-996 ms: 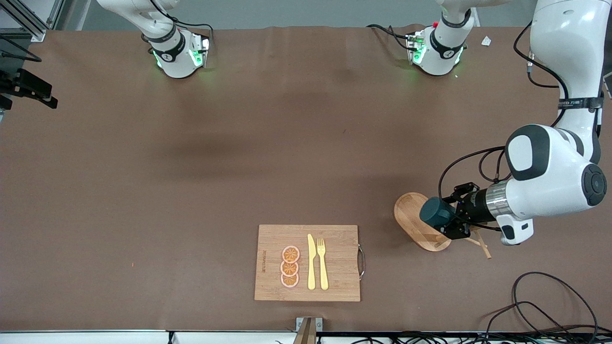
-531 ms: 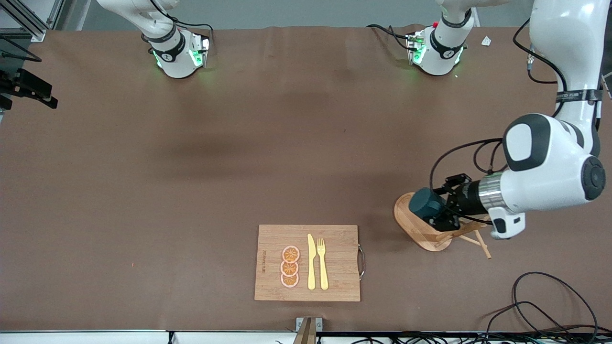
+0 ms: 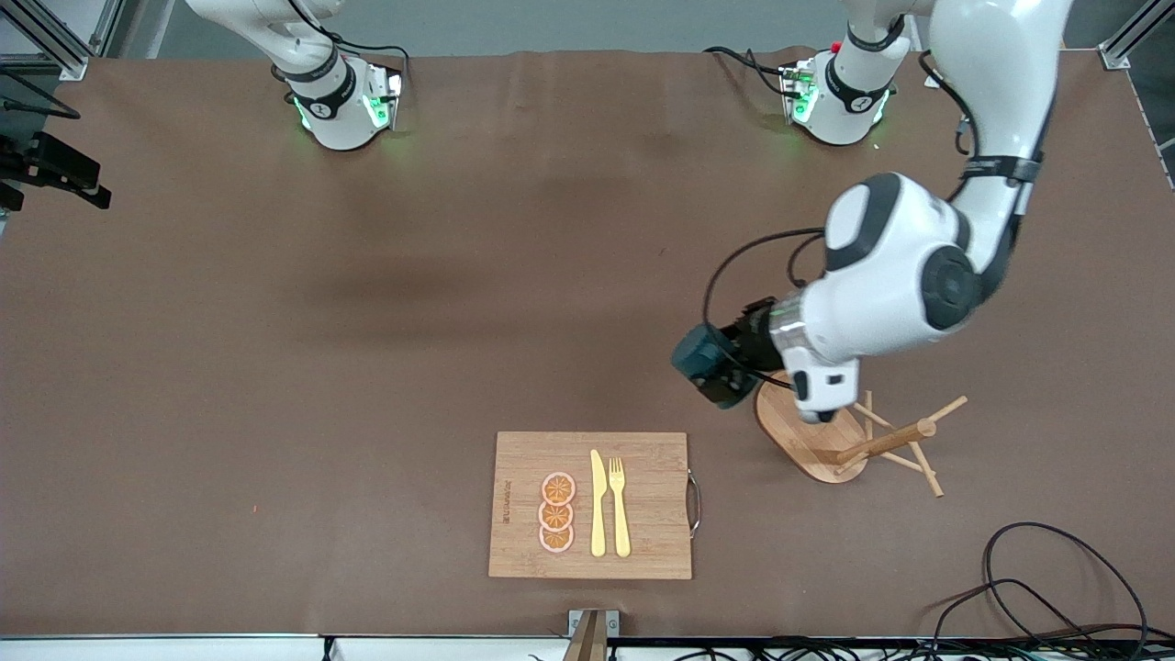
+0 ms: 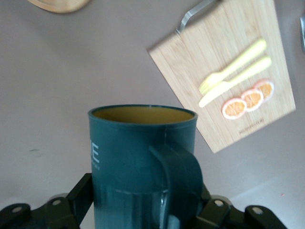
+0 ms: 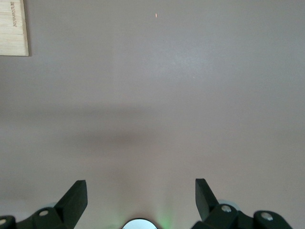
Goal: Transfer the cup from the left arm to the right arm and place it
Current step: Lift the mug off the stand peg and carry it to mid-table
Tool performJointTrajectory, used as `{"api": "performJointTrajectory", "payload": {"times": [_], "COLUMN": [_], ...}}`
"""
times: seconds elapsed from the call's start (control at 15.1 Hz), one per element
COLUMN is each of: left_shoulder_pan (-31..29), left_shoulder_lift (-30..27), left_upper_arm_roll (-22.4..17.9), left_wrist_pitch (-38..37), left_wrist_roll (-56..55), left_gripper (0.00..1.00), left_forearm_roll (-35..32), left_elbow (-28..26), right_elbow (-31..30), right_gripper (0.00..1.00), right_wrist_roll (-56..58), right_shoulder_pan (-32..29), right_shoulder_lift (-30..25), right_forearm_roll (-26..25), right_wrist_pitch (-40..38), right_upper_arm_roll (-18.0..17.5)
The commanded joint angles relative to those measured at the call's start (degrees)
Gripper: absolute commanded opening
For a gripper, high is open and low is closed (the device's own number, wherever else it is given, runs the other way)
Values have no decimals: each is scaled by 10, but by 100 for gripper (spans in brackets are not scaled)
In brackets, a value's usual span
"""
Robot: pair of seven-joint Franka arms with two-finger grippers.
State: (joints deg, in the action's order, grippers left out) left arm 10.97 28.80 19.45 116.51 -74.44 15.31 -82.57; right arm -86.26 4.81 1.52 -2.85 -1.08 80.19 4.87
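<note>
Your left gripper [image 3: 725,372] is clamped on the cup [image 3: 702,358], holding it up in the air over bare table. The wooden peg stand [image 3: 812,436] is just beside the gripper, toward the left arm's end. The cutting board [image 3: 590,505] lies below the gripper on the table, toward the right arm's end.

In the left wrist view you see the cup [image 4: 143,162] held between the fingers [image 4: 78,198], its handle facing the camera and its yellowish-brown inside showing nothing in it. The board carries three orange slices [image 3: 556,512], a knife [image 3: 598,503] and a fork [image 3: 619,507].

Your right gripper [image 5: 140,198] hangs with fingers spread wide, holding nothing, over bare table; that arm waits.
</note>
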Motion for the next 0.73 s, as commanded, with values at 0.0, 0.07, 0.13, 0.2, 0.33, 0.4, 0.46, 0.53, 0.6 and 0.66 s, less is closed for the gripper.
{"api": "performJointTrajectory", "payload": {"times": [0.0,0.07,0.13,0.2,0.33,0.4,0.46,0.53,0.6,0.66], "left_shoulder_pan": [59,85,105,127,163,180,197,214,230,240], "left_shoulder_lift": [27,41,55,70,94,103,113,121,130,141], "left_upper_arm_roll": [-5,-7,-8,-8,-9,-9,-9,-9,-10,-10], "left_wrist_pitch": [65,96,120,140,172,180,180,180,180,181], "left_wrist_roll": [-6,-7,-10,-19,-49,-61,-64,-69,-87,-116], "left_gripper": [54,54,54,54,54,54,54,54,54,54], "left_forearm_roll": [-46,-69,-100,-140,-227,-275,-333,-385,-436,-482], "left_elbow": [9,9,9,9,9,9,9,8,8,9], "right_elbow": [-15,-15,-15,-15,-15,-15,-15,-15,-15,-15], "right_gripper": [100,100,100,100,100,100,100,100,100,100], "right_wrist_roll": [0,0,0,0,0,0,0,0,0,0], "right_shoulder_pan": [2,2,2,2,3,3,3,3,3,2], "right_shoulder_lift": [-17,-17,-17,-17,-17,-18,-17,-17,-17,-17], "right_forearm_roll": [6,6,6,6,6,6,6,6,6,6], "right_wrist_pitch": [1,1,1,1,1,1,1,1,1,1], "right_upper_arm_roll": [1,1,1,1,1,1,1,1,1,1]}}
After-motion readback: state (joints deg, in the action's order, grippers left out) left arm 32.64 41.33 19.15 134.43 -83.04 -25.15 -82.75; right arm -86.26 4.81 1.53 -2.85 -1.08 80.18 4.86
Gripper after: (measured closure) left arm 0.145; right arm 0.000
